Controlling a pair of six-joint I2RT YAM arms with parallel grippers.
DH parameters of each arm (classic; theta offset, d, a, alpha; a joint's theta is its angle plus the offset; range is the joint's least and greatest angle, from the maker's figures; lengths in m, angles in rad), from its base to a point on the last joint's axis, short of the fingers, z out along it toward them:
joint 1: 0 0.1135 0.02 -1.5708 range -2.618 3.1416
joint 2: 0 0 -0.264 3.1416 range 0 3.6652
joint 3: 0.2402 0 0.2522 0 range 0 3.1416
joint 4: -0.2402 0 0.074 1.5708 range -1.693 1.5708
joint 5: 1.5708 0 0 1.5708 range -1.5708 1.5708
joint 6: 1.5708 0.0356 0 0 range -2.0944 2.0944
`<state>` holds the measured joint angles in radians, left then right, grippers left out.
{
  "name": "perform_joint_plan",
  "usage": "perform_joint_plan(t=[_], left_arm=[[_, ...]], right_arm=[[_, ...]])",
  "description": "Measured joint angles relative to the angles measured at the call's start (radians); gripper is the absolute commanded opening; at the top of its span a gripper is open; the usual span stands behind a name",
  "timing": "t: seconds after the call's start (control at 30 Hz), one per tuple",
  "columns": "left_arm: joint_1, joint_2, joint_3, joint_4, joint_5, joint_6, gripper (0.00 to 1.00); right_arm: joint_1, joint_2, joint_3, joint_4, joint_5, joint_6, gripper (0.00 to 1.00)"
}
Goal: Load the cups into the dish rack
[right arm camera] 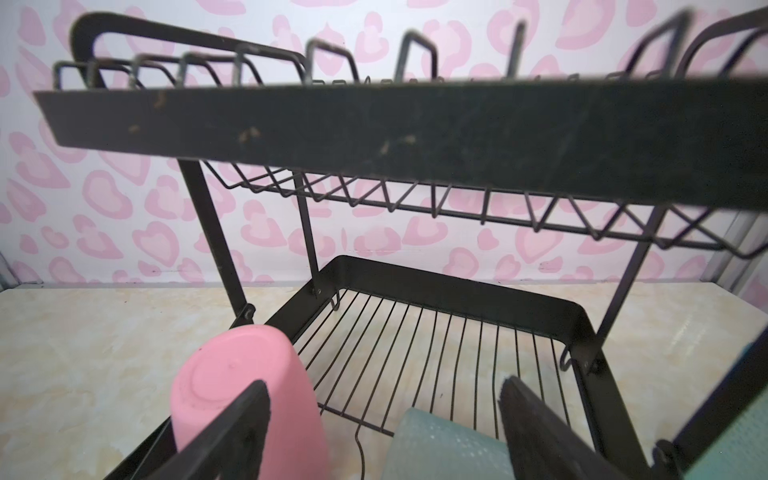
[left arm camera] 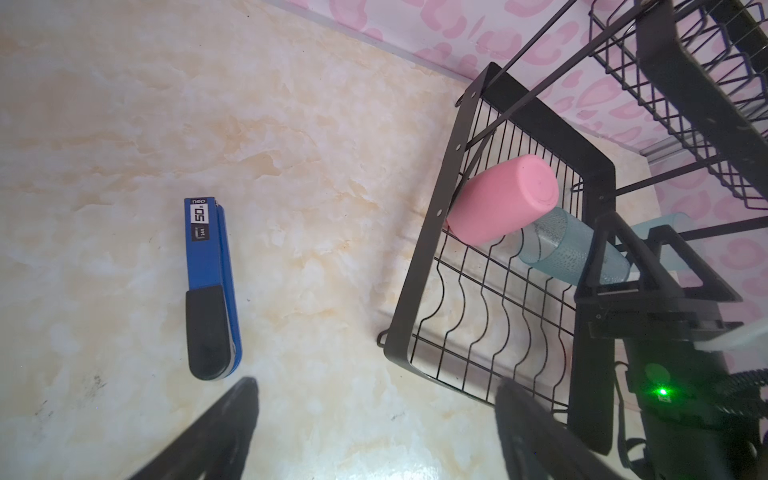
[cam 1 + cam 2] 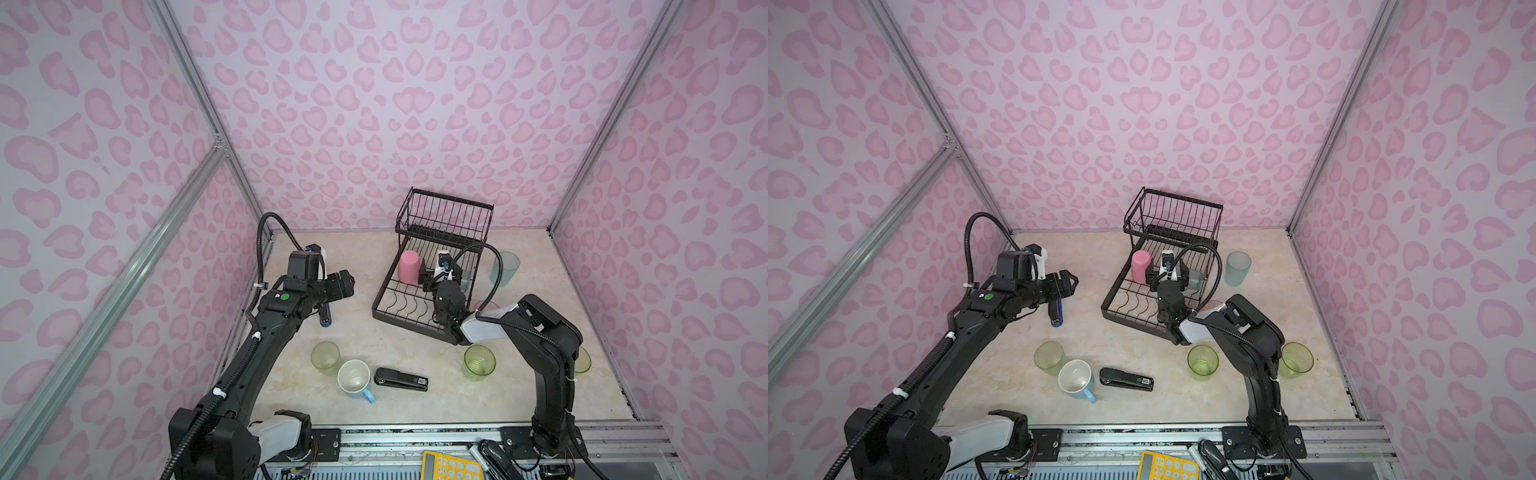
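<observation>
The right wrist view shows what both top views half hide: the right claw (image 1: 384,384) stands spread open in the lower tray of the dish rack (image 3: 444,212), at the desk's (image 3: 365,345) back middle. A frosted blue cup (image 1: 444,449) lies between its fingers, beside the upturned pink cup (image 3: 409,267). The left claw (image 2: 376,390) hangs open and empty near the blue stapler (image 2: 210,286). Nearer stand a mug (image 3: 354,376) and a black stapler (image 3: 401,379).

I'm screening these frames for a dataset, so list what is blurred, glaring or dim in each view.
Right wrist view: the dish rack has its upper bar smeared out of focus, and the right gripper is soft. Left wrist view: the blue stapler is crisp, its label readable; the left gripper is blurred; a green light flares. Both top views: dim, darker toward the corners.
</observation>
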<state>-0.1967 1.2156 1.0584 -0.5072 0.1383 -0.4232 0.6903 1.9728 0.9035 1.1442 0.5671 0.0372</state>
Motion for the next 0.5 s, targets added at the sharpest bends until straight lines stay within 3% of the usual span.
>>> perform_joint_plan(t=[0.23,0.5], left_arm=[[0.0,0.0,-0.003,0.0,0.0,-0.003,0.91],[0.0,0.006,-0.003,-0.001,0.001,-0.004,0.91]], right_arm=[[0.007,-0.115,-0.054,-0.095,-0.013,0.017,0.85],[0.002,-0.328,-0.083,-0.431,-0.086,0.15,0.84]])
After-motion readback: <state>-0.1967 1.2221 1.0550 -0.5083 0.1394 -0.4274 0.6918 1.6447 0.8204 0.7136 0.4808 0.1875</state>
